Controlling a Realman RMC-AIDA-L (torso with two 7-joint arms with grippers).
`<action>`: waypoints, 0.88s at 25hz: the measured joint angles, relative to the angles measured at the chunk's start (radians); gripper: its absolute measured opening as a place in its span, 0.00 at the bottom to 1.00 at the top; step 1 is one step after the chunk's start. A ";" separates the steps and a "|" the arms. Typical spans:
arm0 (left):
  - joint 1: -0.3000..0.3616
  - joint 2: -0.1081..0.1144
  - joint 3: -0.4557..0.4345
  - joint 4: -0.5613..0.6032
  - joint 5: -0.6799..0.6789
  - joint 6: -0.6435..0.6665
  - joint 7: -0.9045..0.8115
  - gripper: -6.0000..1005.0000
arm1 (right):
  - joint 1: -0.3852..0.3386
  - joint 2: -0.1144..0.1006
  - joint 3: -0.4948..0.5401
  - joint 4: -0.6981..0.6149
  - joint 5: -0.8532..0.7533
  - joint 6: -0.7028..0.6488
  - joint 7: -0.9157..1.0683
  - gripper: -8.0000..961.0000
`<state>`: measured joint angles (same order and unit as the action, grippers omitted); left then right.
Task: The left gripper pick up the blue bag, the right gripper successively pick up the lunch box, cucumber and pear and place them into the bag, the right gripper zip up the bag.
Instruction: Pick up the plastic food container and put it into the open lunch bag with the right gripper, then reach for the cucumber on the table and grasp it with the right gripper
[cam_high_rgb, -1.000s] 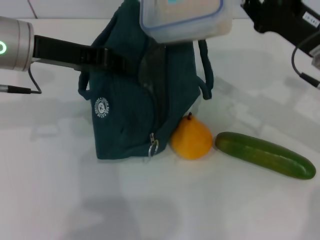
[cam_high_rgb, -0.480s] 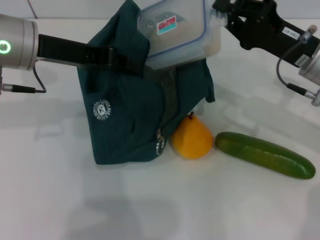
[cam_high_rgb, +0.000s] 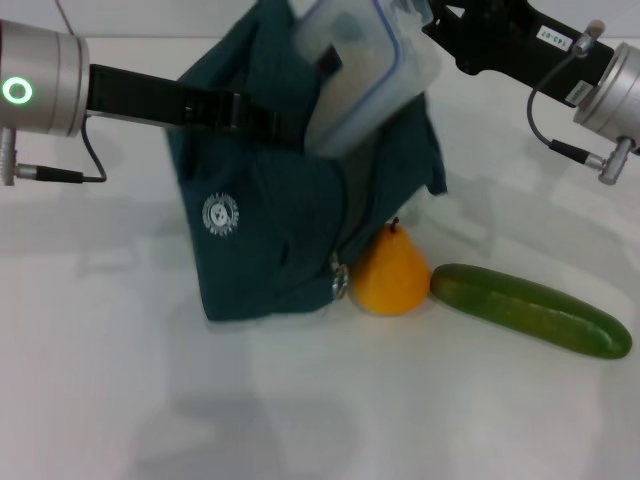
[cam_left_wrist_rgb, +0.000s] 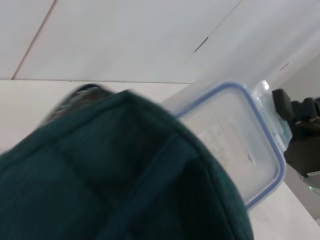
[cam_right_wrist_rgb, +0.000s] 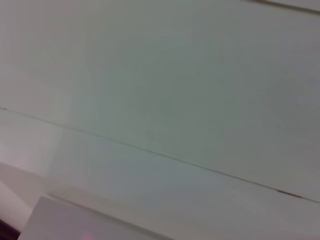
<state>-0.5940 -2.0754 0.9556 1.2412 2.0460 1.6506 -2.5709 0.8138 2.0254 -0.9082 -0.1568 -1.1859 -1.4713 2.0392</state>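
Right hand (cam_high_rgb: 432, 32) clamps lunch box (cam_high_rgb: 365, 75), tilted at mouth of blue bag (cam_high_rgb: 290, 190) (not yet inside, by my read). Left hand (cam_high_rgb: 262, 120) pinches bag's top. Pear (cam_high_rgb: 392, 272) touching bag, cucumber (cam_high_rgb: 530, 310) beside pear, both on desk (cam_high_rgb: 120, 380). Zipping undone.

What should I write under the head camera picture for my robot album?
Right claw tips the lunch box into the blue bag held up by the left claw; pear and cucumber wait.
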 joint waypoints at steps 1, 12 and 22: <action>-0.001 0.000 0.000 -0.003 0.000 0.000 0.000 0.05 | 0.001 0.000 0.000 0.000 0.000 0.000 0.001 0.15; 0.002 0.000 -0.006 -0.010 0.006 -0.005 0.000 0.05 | -0.024 -0.003 0.013 -0.027 0.026 -0.036 0.002 0.50; 0.010 0.004 -0.008 -0.049 0.009 -0.030 0.008 0.05 | -0.126 -0.017 0.008 -0.203 0.082 -0.165 -0.054 0.69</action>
<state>-0.5838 -2.0716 0.9475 1.1922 2.0546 1.6204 -2.5628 0.6876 2.0085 -0.9005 -0.3595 -1.1036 -1.6360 1.9849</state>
